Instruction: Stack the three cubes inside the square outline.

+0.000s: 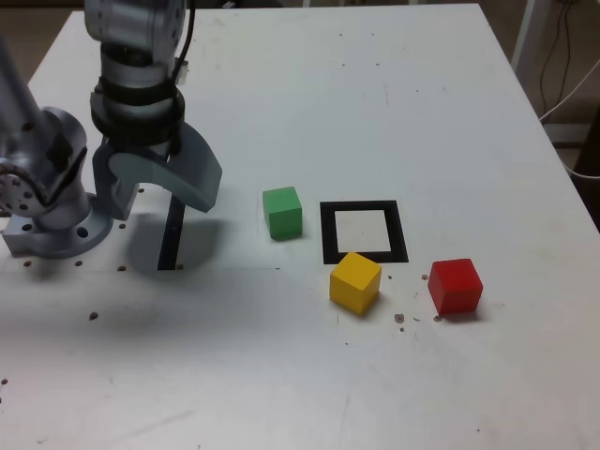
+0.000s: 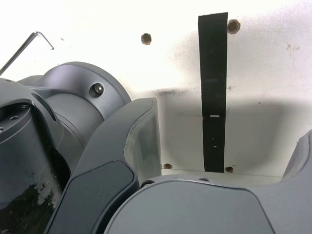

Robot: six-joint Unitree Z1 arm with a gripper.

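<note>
Exterior view. Nearest the camera, bare white worktop [image 1: 281, 394], matte and scuffed, with specks and small holes; wide free room along the near edge. Further in, yellow cube [image 1: 355, 281], turned corner-on to the worktop edges, touching the near side of the square outline [image 1: 364, 232] at its left corner as this view shows it. Red cube [image 1: 456, 286] toward the exterior view's right, apart from the outline, set roughly square to the worktop edges. Green cube [image 1: 282, 212] just beside the outline's left side, also roughly square. All three matte, plain-faced, equal in size, none stacked. Outline of black tape, white centre uncovered. Open surface beyond the cubes up to the far edge and far right corner. Gripper [image 1: 159, 183] toward the left edge, hanging over a narrow black strip [image 1: 172, 234], jaws spread wide, holding nothing, well apart from the cubes. Grey metal arm base [image 1: 52, 220] at the left edge.

Wrist view. Closest, smooth dark grey gripper [image 2: 219, 141] shells, rounded, wide apart. Between them the black strip [image 2: 213, 92], long axis running away from the camera, flat on the white surface. Hex key [image 2: 27, 46] beyond the arm base.
</note>
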